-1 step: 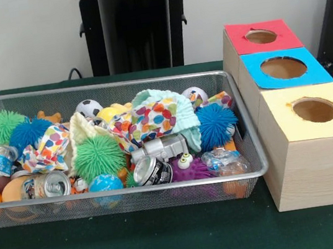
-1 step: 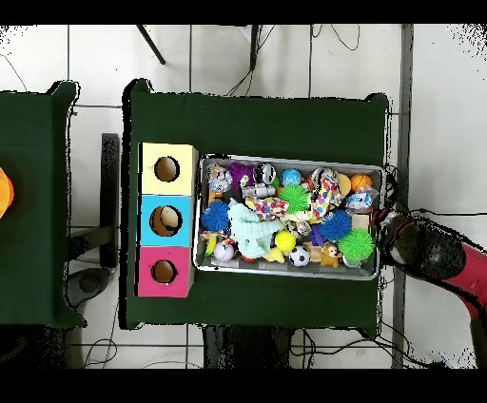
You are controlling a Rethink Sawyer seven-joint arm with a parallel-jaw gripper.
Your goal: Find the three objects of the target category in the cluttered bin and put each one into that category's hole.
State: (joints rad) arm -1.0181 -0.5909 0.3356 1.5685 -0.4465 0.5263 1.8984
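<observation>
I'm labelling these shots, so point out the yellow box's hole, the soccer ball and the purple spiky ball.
yellow box's hole [image 1: 315, 110], front view, hole's centre.
soccer ball [image 1: 89, 108], front view, its visible top.
purple spiky ball [image 1: 192, 171], front view, its middle.

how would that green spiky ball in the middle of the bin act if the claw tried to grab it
The green spiky ball looks soft and rubbery, so it would probably squash and its thin spikes bend instead of giving a firm grip. It seems light for its size. Being round, it might roll, though the polka-dot cloth and silver can crowding it would likely hold it.
</observation>
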